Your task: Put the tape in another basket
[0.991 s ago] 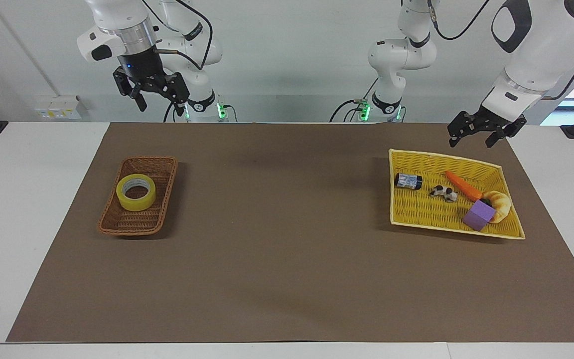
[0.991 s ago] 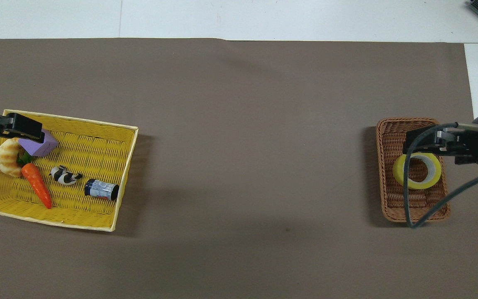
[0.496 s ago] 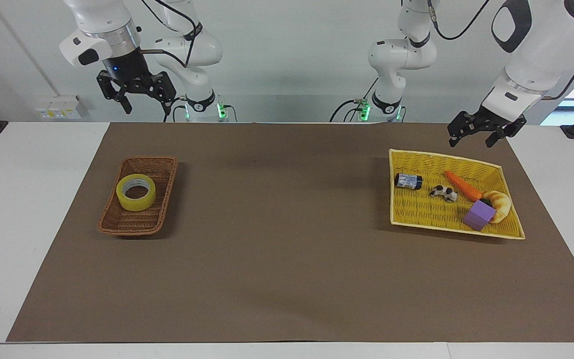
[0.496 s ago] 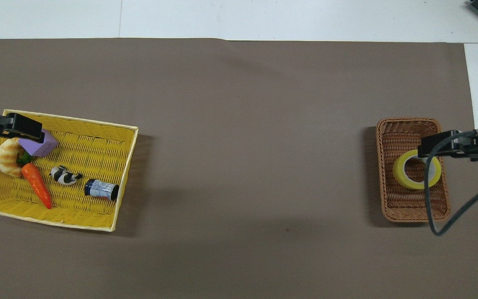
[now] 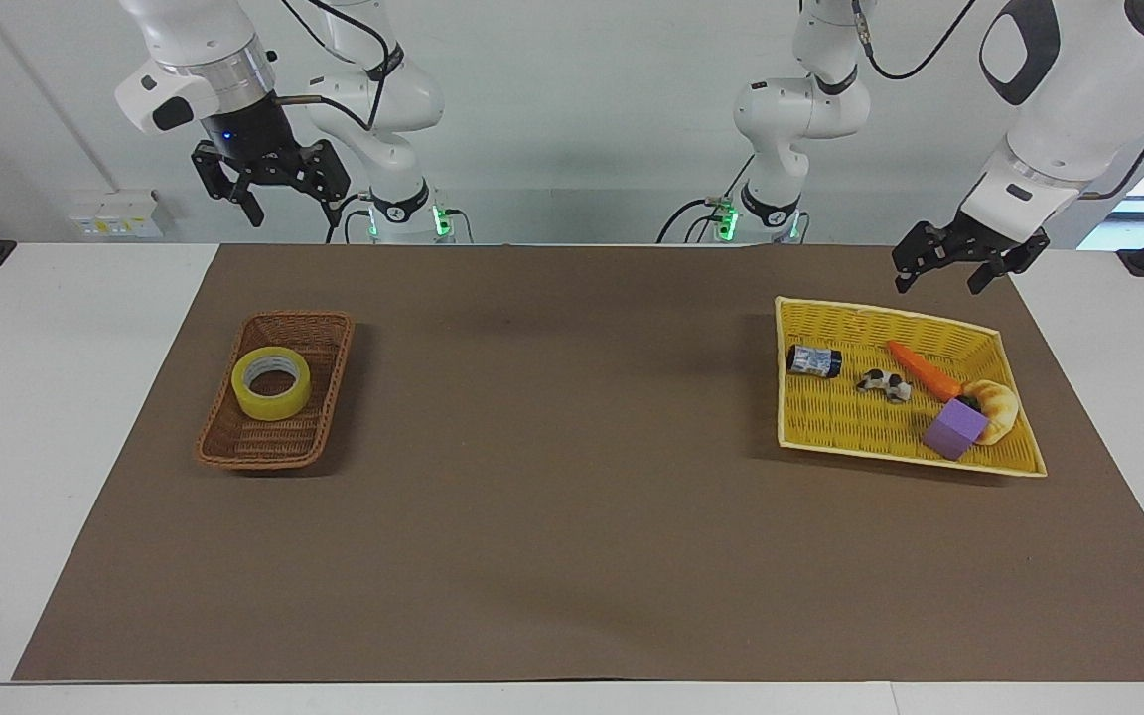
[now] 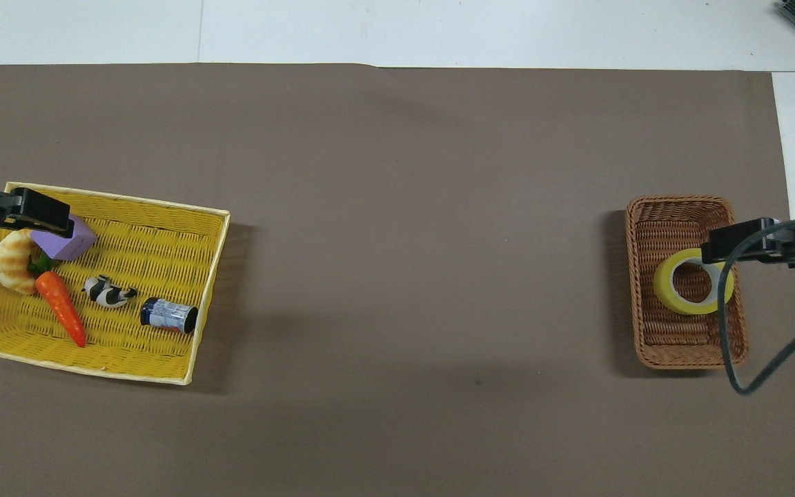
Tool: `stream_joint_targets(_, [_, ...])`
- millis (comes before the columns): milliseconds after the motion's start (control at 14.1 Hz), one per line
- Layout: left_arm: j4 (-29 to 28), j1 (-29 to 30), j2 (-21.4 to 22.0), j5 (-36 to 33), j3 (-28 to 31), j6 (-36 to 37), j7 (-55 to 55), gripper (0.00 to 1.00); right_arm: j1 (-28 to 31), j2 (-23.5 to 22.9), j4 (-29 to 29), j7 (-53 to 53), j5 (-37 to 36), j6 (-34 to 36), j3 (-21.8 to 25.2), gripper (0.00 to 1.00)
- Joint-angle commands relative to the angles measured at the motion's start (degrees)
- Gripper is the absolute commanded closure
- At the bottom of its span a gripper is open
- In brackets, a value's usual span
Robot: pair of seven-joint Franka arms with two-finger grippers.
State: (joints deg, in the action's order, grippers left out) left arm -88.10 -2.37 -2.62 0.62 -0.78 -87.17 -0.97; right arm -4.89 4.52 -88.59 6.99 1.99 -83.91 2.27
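Facing view, read across from the right arm's end of the table. The right gripper (image 5: 271,189) hangs high, raised clear of the table near its own base; its fingers stand apart and hold nothing. Below it, farther from the robots, sits the brown wicker basket (image 5: 317,331); the tape (image 5: 272,382) lies flat inside it, core upward, roughly central and nearer one long wall. The brown mat (image 5: 552,477) spans the middle. Toward the left arm's end lies the yellow basket (image 5: 830,422), which holds a small can (image 5: 814,360), a spotted toy (image 5: 884,383), a carrot (image 5: 923,370), a croissant (image 5: 996,406) and a purple block (image 5: 955,428). The left gripper (image 5: 969,260) waits above the corner of that basket nearest the robots; its fingers are spread and empty.

Judged step: the tape already rests in the wicker basket, with nothing gripped; the transfer appears complete. If a further pick is called for: descend vertically over the roll; place one finger inside the core and one outside the rim; avoid the wicker wall; close firmly; lift straight before traversing.
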Motion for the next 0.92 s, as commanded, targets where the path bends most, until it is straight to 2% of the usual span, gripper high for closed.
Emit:
stream_joint_targets(0, [-0.32, 0.44, 0.68, -0.09, -0.18, 0.69, -0.61, 0.0, 0.67, 0.84, -1.14, -0.92, -1.0, 0.42, 0.2, 0.0])
stream_joint_targets(71, [-0.31, 0.52, 0.68, -0.09, -0.27, 0.78, -0.61, 0.0, 0.67, 0.93, -1.15, -2.15, -2.93, 0.33, 0.11, 0.0])
stream_joint_targets(850, [-0.4, 0.53, 0.68, -0.09, -0.27, 0.78, -0.61, 0.0, 0.58, 0.66, -0.71, -1.46, -2.34, 0.59, 0.02, 0.0])
